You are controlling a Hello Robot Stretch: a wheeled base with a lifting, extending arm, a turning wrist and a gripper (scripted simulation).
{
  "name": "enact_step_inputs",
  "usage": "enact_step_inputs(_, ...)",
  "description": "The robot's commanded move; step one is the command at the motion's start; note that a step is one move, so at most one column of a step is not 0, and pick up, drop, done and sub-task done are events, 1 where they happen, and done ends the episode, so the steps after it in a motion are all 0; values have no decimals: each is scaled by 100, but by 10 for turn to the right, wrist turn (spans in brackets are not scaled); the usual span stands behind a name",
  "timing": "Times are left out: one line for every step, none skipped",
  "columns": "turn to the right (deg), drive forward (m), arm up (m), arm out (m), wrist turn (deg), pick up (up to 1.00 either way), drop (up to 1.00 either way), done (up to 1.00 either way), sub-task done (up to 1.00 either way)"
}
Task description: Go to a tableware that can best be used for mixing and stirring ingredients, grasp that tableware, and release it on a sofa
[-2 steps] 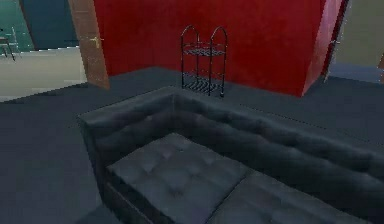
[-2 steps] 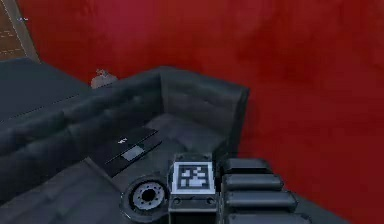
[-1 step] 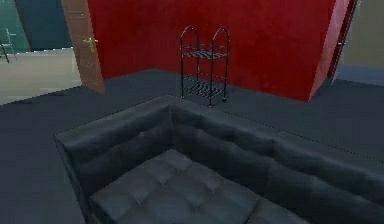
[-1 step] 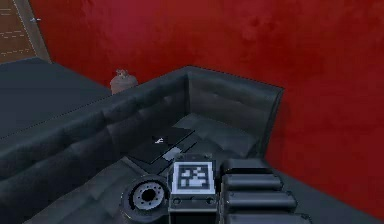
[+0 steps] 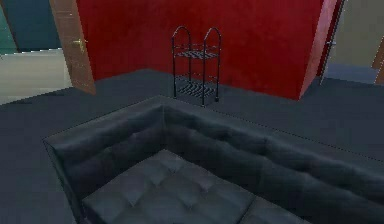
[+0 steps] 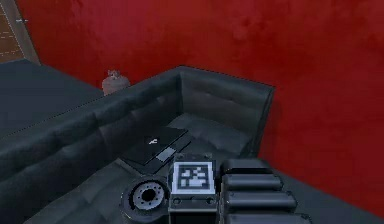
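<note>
Nearest, at the arm side view's bottom edge, the arm (image 6: 255, 195) ends in a white marker square (image 6: 192, 178), with the gripper (image 6: 147, 194) just left of it, low by the sofa (image 6: 110, 125) seat. I cannot tell whether its fingers stand apart or together. The dark seat and a flat dark thing (image 6: 155, 150) lie right behind its far end, so I cannot tell whether it holds anything, nor where the stirring tool is.

That is the first risk: a release with nothing in the grip would leave the task undone, and nothing here would give it away.

Just beyond the gripper, the flat dark thing lies on the cushion. A tool let go above it could land on its smooth top and skid, or knock it aside, so bare cushion beside it looks the safer spot.

Farther out the sofa back rises and bends round a corner. If the arm extends much more, it could run into that padding. A tool dropped onto the top of the back would likely roll off behind, near the small pale thing (image 6: 113, 80) by the red wall (image 6: 300, 60).

In the forward view the sofa lies close ahead, so driving forward could bump the base into it. The wire rack (image 5: 196, 65) and the brown door (image 5: 75, 45) stand well apart from it and seem no hazard unless the robot turns away from the seat
</note>
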Motion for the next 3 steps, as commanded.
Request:
enact_step_inputs(0,0,0,28,0,0,0,0,0)
enact_step_inputs(0,0,0,0,390,0,0,0,0)
enact_step_inputs(0,0,-28,0,0,0,0,0,0)
